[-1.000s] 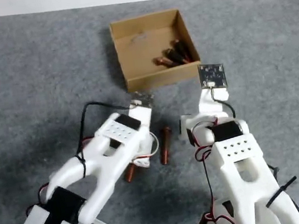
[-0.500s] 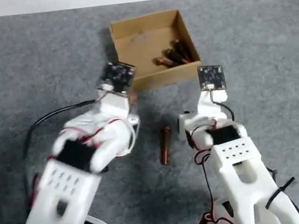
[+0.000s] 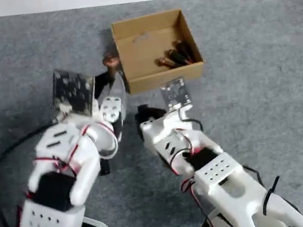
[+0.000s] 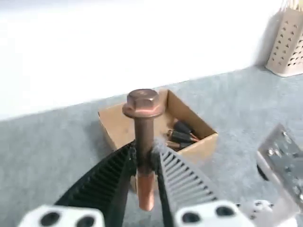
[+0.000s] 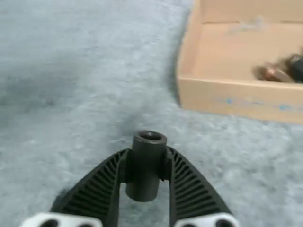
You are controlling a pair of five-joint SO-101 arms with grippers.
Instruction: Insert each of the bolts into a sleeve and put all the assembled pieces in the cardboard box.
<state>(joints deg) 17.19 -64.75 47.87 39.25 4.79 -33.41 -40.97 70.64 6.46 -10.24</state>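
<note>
L fingers (image 4: 111, 177) clamp the copper bolt (image 4: 143, 118) mid-shank, head up, tip free, beside the cardboard box (image 3: 163, 78). R fingers (image 5: 102, 187) grip the dark sleeve (image 5: 147, 151) upright, bore facing up, prob. so the tip can drop in. Finished pieces (image 3: 177, 55) lie inside the box.

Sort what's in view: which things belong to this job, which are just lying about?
Job: bolt in left gripper; sleeve in right gripper; cardboard box; assembled pieces inside it.
Lying about: beige perforated holder by the wall.
</note>
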